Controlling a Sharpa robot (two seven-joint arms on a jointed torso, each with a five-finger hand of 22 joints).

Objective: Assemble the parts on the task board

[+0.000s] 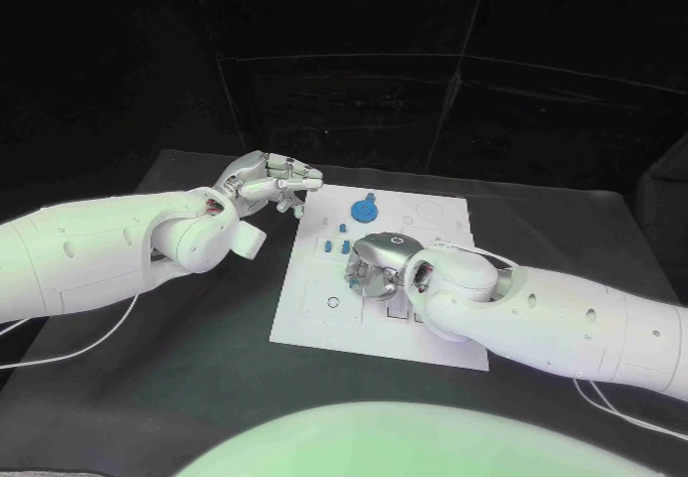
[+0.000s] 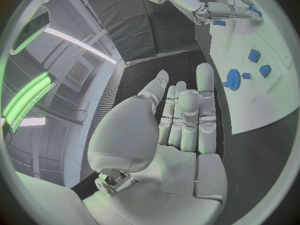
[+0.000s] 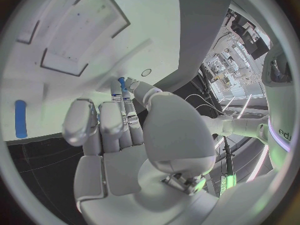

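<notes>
The white task board (image 1: 437, 215) lies in the middle of the black table. A blue gear (image 1: 364, 210) stands near its far left corner, and small blue parts (image 1: 338, 241) lie just below it. My right hand (image 1: 376, 264) is low over the board's middle with its fingers pointing down. In the right wrist view a small blue peg (image 3: 120, 80) shows at the fingertips (image 3: 116, 92), pinched against the thumb. My left hand (image 1: 272, 183) hovers off the board's far left corner. Its fingers (image 2: 187, 112) are straight and hold nothing. The left wrist view also shows the gear (image 2: 233, 78).
Rectangular recesses (image 3: 69, 60) are cut into the board (image 3: 87, 20) under my right hand, and a long blue piece (image 3: 20, 118) lies near its edge. Black table (image 1: 187, 328) surrounds the board on all sides. A white cable (image 1: 72, 348) trails beside my left arm.
</notes>
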